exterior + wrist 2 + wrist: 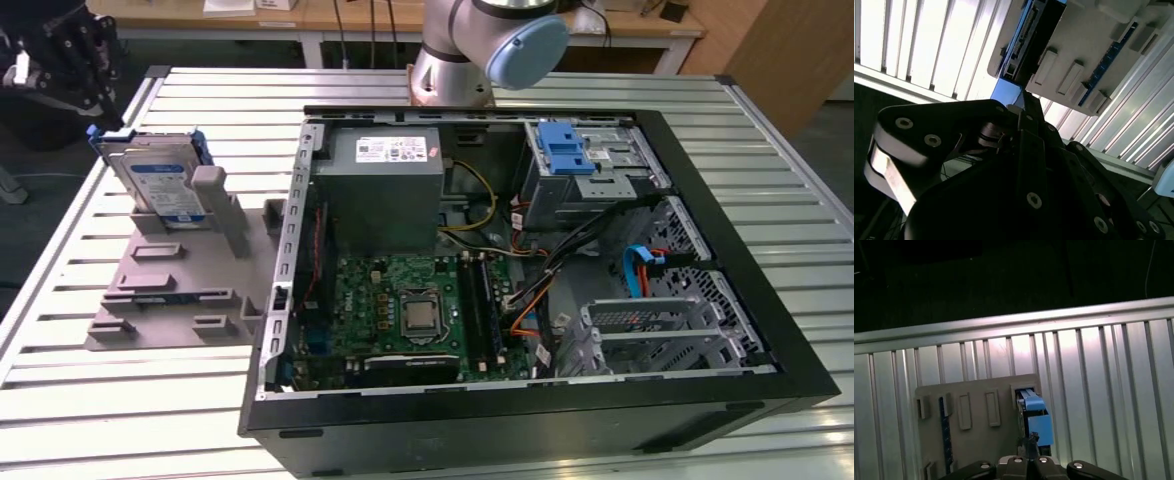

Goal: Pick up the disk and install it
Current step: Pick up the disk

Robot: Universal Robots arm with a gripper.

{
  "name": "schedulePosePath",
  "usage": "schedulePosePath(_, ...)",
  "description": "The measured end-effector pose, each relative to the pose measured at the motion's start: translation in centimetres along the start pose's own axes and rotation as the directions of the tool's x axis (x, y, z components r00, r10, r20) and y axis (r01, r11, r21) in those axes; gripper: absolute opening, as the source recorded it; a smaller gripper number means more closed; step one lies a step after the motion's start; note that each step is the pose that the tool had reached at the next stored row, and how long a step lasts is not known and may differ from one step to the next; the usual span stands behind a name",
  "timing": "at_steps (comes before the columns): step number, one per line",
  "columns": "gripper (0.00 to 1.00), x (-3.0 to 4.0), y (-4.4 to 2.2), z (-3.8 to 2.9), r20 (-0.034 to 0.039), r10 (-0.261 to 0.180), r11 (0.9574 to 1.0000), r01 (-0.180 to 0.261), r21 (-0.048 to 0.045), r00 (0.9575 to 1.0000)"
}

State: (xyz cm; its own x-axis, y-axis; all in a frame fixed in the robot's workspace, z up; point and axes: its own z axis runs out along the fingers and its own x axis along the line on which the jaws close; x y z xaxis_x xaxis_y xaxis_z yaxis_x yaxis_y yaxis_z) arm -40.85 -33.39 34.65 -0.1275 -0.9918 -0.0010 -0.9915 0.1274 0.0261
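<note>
Beside the open computer case (534, 428) the disk (158, 185) stands in a rack (174, 292).

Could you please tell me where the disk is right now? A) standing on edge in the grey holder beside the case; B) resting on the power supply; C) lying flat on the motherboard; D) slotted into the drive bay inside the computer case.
A: the disk stands on edge in the grey holder, to the exterior view's left of the computer case.
</note>
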Motion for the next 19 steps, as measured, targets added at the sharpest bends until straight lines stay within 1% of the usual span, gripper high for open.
schedulePosePath(2,0.11,-0.13,0.36,0.04,-0.0024,0.000,1.0000,0.000,0.0042,1.0000)
schedulePosePath(3,0.11,-0.29,0.43,0.06,-0.0036,0.000,1.0000,0.000,0.0049,1.0000)
schedulePosePath(5,0.23,-0.60,0.56,0.16,-0.0050,0.000,1.0000,0.000,0.0052,1.0000)
schedulePosePath(6,0.23,-0.72,0.58,0.22,-0.0051,0.000,1.0000,0.000,0.0053,1.0000)
schedulePosePath(8,0.35,-0.81,0.59,0.37,-0.0051,0.000,1.0000,0.000,0.0054,1.0000)
schedulePosePath(9,0.35,-0.83,0.59,0.42,-0.0052,0.000,1.0000,0.000,0.0053,1.0000)
schedulePosePath(12,0.52,-0.90,0.64,0.76,-0.0052,-0.003,1.0000,0.003,0.0061,1.0000)
schedulePosePath(14,0.52,-0.92,0.75,1.04,-0.0048,-0.006,0.9999,0.006,0.0104,1.0000)
schedulePosePath(15,0.58,-0.90,0.85,1.17,-0.0046,-0.007,0.9999,0.007,0.0132,1.0000)
schedulePosePath(17,0.58,-0.89,0.95,1.47,-0.0037,-0.012,0.9997,0.012,0.0193,0.9999)
schedulePosePath(19,0.58,-0.89,0.96,1.72,-0.0037,-0.021,0.9996,0.021,0.0213,0.9998)
